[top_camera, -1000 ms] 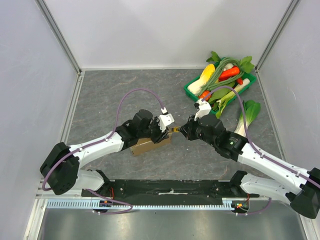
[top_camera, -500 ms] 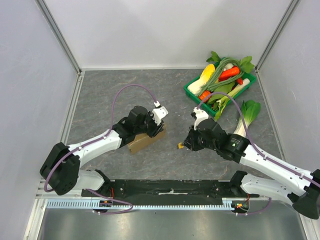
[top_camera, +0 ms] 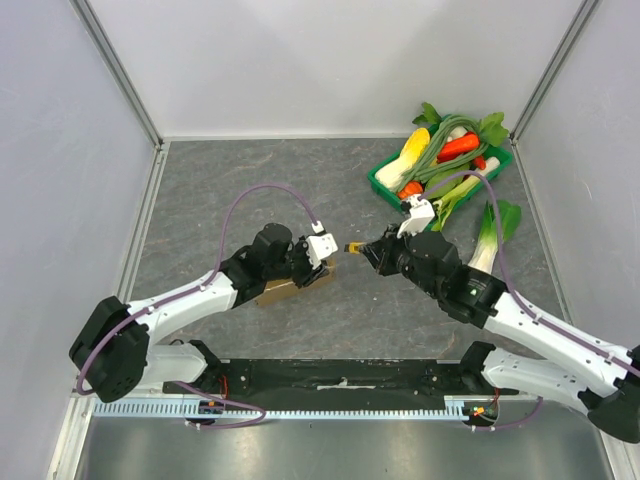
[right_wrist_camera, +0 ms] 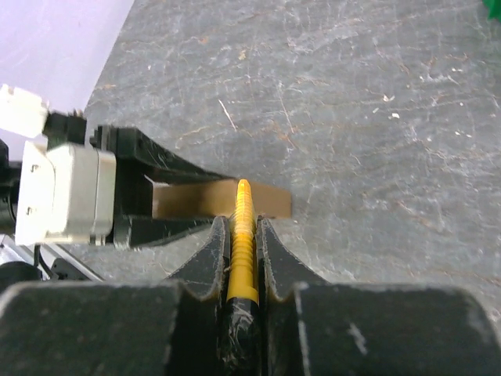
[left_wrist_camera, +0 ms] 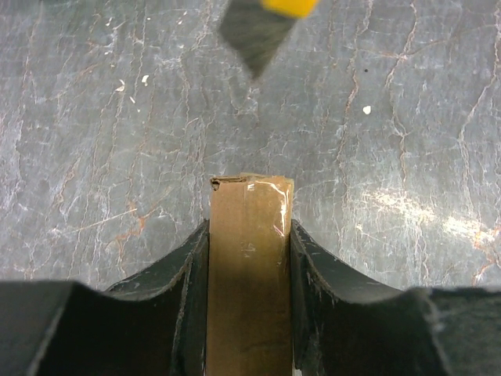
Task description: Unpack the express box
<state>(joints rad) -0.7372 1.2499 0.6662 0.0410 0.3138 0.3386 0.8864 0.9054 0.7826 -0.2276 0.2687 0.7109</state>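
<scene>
The express box, a small plain brown cardboard box, is held tilted above the grey table left of centre. My left gripper is shut on it. In the left wrist view the box stands narrow between the two black fingers of the left gripper, and clear tape shines on its end. My right gripper is shut on a yellow-handled cutter that points left at the box's right end. In the right wrist view the right gripper holds the cutter, its tip in line with the box. The cutter's grey blade hangs beyond the box end.
A green tray heaped with vegetables stands at the back right. A leafy green vegetable lies on the table beside it, by the right arm. Pale walls close the left, back and right sides.
My right gripper drew the cutter back and down from the box, then came up and left to the box end again. My left gripper shifted slightly, turning the box with it.
</scene>
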